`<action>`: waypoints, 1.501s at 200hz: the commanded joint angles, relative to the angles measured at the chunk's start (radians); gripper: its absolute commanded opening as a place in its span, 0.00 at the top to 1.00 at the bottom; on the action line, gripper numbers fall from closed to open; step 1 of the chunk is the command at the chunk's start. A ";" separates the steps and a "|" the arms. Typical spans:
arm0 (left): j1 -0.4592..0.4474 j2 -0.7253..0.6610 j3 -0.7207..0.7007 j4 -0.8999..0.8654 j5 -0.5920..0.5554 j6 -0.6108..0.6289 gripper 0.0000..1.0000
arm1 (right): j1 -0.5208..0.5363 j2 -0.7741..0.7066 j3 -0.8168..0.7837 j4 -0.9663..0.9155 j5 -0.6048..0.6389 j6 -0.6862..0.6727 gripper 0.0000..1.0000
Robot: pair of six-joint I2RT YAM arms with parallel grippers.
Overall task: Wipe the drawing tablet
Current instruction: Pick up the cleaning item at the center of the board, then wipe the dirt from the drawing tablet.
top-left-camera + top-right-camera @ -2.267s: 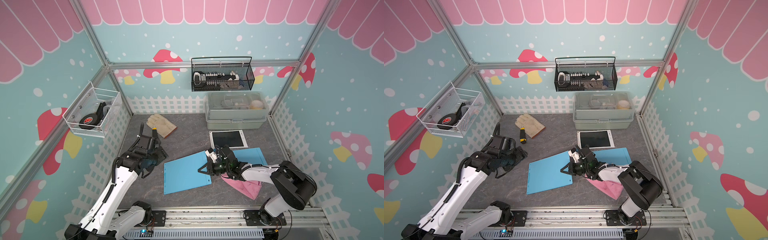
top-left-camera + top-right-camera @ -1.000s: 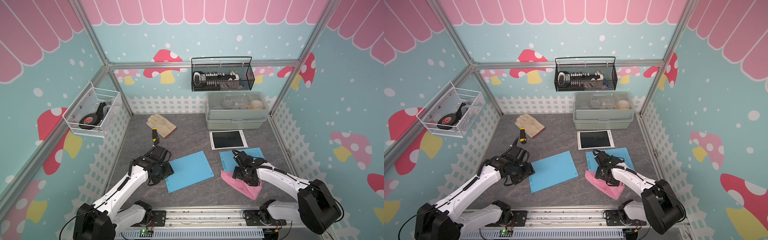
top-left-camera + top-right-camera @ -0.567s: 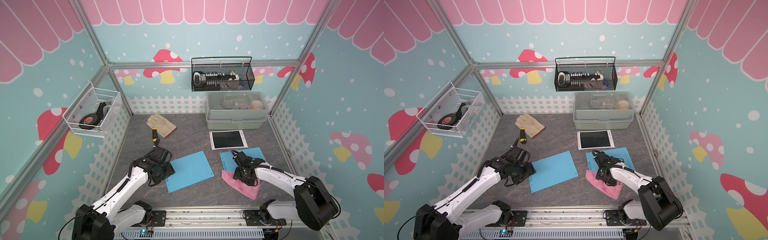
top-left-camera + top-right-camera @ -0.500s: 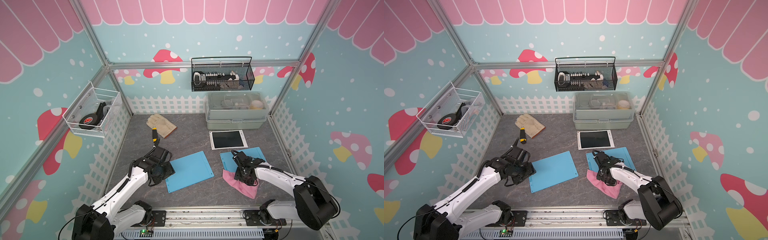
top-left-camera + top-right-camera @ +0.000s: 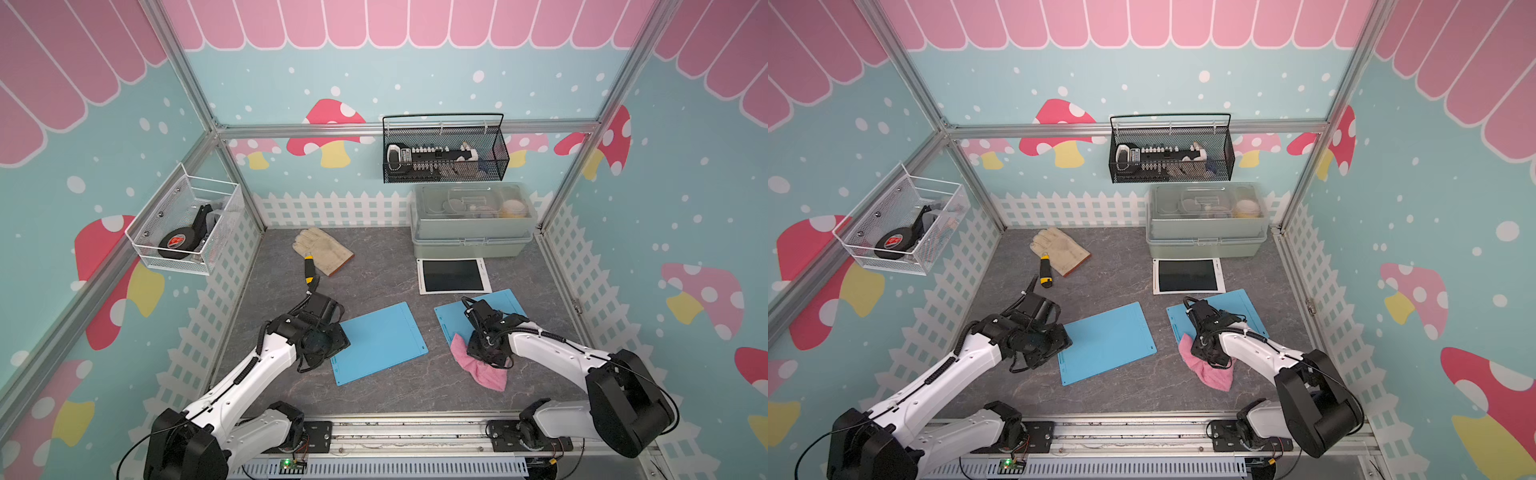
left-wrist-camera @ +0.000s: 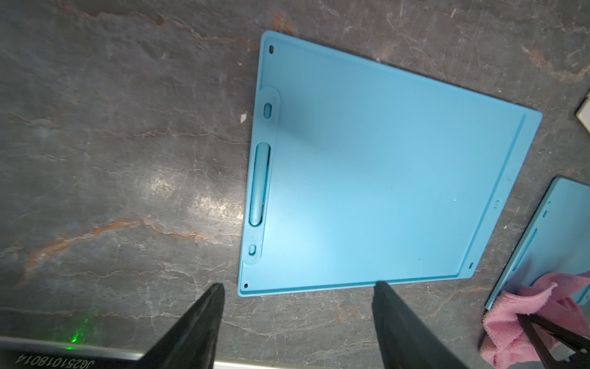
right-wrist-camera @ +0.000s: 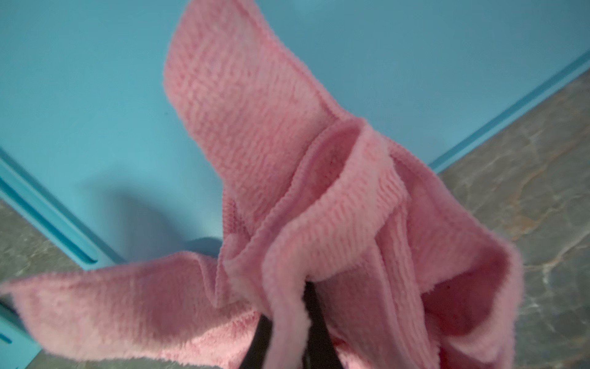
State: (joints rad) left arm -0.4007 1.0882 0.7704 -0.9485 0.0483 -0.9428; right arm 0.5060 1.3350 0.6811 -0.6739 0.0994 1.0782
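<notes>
Pinching the pink cloth (image 5: 492,376) tight, the right gripper (image 5: 485,353) has the blue tablet (image 5: 453,316) just under it; left gripper (image 6: 300,286) hangs spread wide, second blue tablet (image 6: 383,166) just ahead of its fingertips

Setting: a robot test cell in a lab. An aluminium frame (image 5: 270,133) boxes in a grey worktop (image 5: 374,270), and a left arm (image 5: 249,374) and right arm (image 5: 552,347) stand on a rail (image 5: 407,434) at its front. The walls are a printed backdrop of mushrooms (image 5: 330,116) and picket fence (image 5: 332,208); a black wire basket (image 5: 494,166) and a white wire basket (image 5: 216,232) hang from the frame.
</notes>
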 commanded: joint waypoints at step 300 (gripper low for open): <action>0.060 0.337 -0.154 0.157 -0.091 -0.189 0.61 | 0.325 0.507 0.378 0.664 0.301 -0.639 1.00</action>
State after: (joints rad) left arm -0.3428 1.3720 0.6662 -0.7647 0.0135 -1.1061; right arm 0.8501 1.8717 1.0794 0.0326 0.2626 0.5304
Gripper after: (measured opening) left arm 0.392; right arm 0.060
